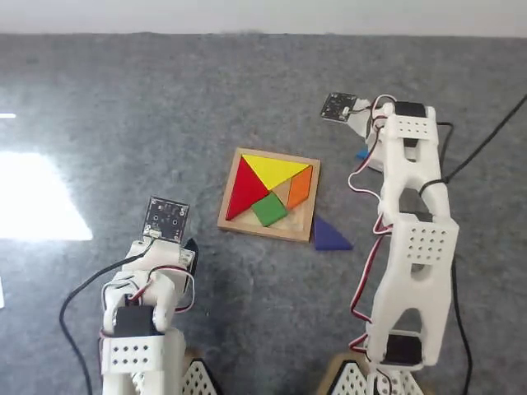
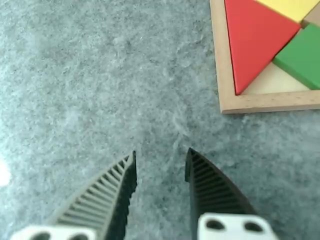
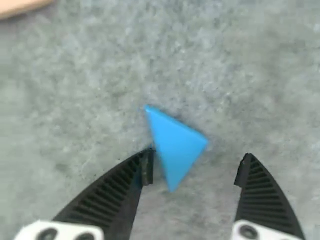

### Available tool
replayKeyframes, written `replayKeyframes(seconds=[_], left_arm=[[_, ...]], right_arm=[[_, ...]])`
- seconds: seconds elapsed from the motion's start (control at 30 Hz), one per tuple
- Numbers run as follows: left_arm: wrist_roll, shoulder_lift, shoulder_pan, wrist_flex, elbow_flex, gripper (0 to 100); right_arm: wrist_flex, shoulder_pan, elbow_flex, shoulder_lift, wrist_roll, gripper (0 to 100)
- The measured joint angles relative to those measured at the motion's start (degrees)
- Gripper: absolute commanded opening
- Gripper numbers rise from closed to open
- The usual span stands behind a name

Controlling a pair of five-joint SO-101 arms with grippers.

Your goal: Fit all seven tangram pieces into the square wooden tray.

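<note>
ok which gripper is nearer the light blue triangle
Right. The right gripper is open with a finger on each side of the light blue triangle. The left gripper is open over bare mat beside the wooden tray, across it from the triangle.

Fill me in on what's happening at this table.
Two robot arms are working on a tangram puzzle. The wooden tray holds four pieces so far: the red triangle, yellow triangle, orange piece and green square. The right gripper is open low over the mat, with a light blue triangle between its fingers, not yet grasped. A dark blue triangle lies on the mat by the tray's corner. The left gripper is open over bare mat near the tray.
</note>
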Motion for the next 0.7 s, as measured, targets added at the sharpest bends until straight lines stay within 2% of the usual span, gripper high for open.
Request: replayKeyframes(seconds=[0.1, 0.37, 0.7], left_arm=[[0.0, 0.0, 0.0, 0.0, 0.0, 15], [0.0, 0.0, 0.0, 0.0, 0.0, 15], [0.0, 0.0, 0.0, 0.0, 0.0, 15]], right_arm=[[6.2, -1.7, -0.2, 0.0, -0.5, 28.4], [12.8, -5.6, 1.0, -3.6, -13.6, 28.4], [21.1, -5.6, 4.0, -9.4, -11.0, 28.4]])
